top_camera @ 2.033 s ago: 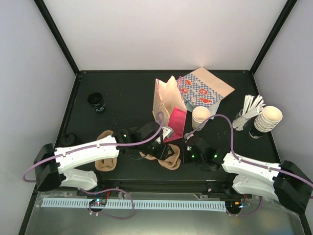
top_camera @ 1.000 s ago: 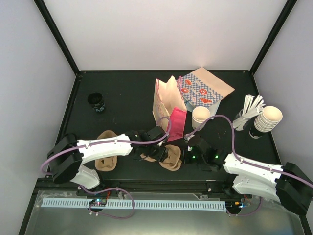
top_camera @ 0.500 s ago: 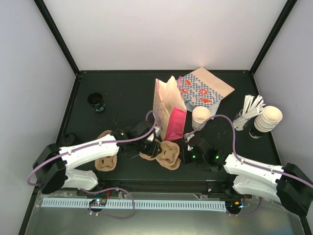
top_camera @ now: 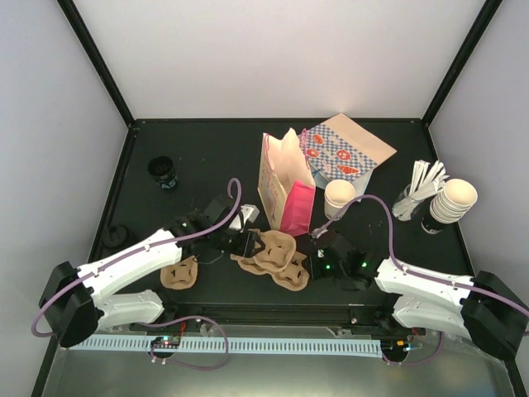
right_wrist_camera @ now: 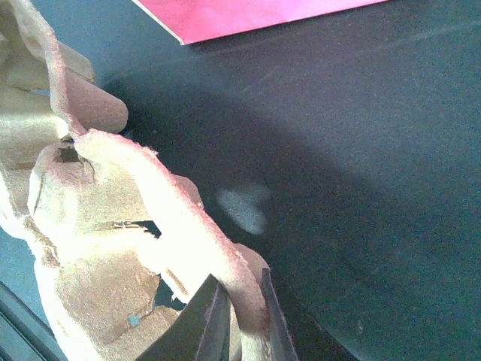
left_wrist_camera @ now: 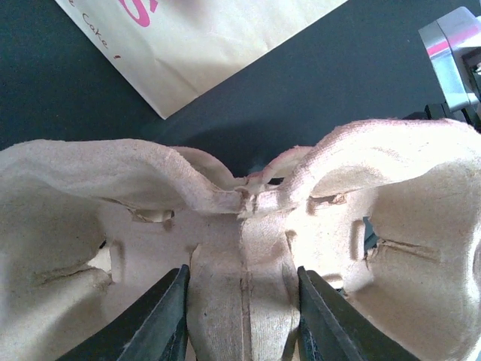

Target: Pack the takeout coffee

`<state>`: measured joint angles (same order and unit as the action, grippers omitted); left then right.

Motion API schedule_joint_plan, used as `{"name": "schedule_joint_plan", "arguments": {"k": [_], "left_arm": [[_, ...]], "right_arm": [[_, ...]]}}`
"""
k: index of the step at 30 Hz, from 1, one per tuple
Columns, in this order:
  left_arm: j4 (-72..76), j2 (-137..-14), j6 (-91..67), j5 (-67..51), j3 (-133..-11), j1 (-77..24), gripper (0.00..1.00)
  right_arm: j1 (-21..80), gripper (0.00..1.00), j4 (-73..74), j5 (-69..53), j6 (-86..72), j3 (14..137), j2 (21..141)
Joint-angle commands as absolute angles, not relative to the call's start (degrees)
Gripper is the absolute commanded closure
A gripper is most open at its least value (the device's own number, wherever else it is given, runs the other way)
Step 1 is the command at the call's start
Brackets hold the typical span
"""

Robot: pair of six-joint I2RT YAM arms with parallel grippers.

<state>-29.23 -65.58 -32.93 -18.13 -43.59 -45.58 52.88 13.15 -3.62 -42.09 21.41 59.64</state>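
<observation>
Separation of nested trays looks like the aim. The left gripper point(left_wrist_camera: 242, 320) is closed narrow on the centre rib of the upper brown moulded-pulp cup carrier point(top_camera: 273, 248), while the right gripper point(right_wrist_camera: 239, 320) pinches the rim of the lower pulp carrier point(top_camera: 291, 277), seemingly to pin it down. The small white paper coffee cup point(top_camera: 339, 197) stands unheld just beside the tall cream-and-pink paper bag point(top_camera: 281, 169), at its three o'clock. Wrist views show both grips on the pulp; only the overhead view shows the cup and how the trays overlap.
</observation>
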Motion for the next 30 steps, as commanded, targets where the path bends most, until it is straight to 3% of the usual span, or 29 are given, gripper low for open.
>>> {"name": "schedule_joint_plan", "arguments": {"k": [1,16,26,30], "left_arm": [[-33.03,-62.65,-30.19,-18.50,-46.71,-43.89,0.60],[-44.85,-60.16,-23.33,2.17,-52.41,-30.25,0.58],[-41.72,-69.80,-20.14,5.31,-57.97,-14.36,0.61],[-40.24,-70.60,-19.61,-0.90,-58.28,-13.10,0.58]], "right_arm": [[52.65,0.85,13.29,-2.64,-41.13,22.75,60.44],[52.64,0.82,22.29,0.34,-39.98,24.16,53.34],[52.65,0.82,23.76,-3.07,-37.61,25.92,52.85],[52.69,0.81,24.74,-3.23,-37.02,25.84,51.50]]}}
